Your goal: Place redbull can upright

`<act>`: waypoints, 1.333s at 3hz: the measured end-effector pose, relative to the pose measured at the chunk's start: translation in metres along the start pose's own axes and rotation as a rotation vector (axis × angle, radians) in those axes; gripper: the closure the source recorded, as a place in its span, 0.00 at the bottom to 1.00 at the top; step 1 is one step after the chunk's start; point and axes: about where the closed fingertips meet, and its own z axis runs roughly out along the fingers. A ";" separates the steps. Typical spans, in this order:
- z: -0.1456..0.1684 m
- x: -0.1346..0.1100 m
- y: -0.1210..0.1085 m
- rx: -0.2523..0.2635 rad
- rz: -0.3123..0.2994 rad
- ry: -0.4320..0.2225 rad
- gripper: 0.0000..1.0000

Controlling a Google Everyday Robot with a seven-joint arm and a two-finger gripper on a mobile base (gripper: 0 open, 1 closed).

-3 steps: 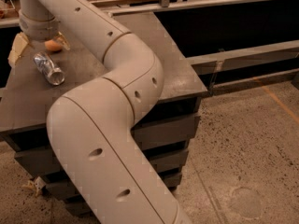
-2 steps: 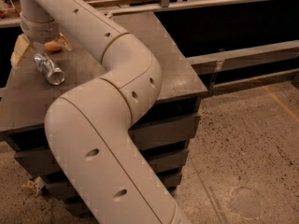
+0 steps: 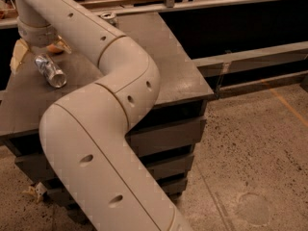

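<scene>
Gripper [image 3: 36, 46] hangs near the redbull can [image 3: 50, 71], lying on table [image 3: 173, 57].

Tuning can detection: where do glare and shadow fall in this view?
Camera view: warm, dim light; the lying redbull can glints bright on its silver end; the table top is evenly lit, its front in shadow; the pincer, at the arm's far-left end near the can, is visible below the wrist.

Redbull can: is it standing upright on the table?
No, the redbull can lies on its side on the table, with the gripper just above it at the far left.
</scene>
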 end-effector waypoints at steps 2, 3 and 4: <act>0.012 0.003 -0.002 0.007 -0.032 0.033 0.17; 0.016 0.003 0.002 0.007 -0.059 0.047 0.40; 0.014 -0.003 0.010 0.004 -0.103 0.045 0.64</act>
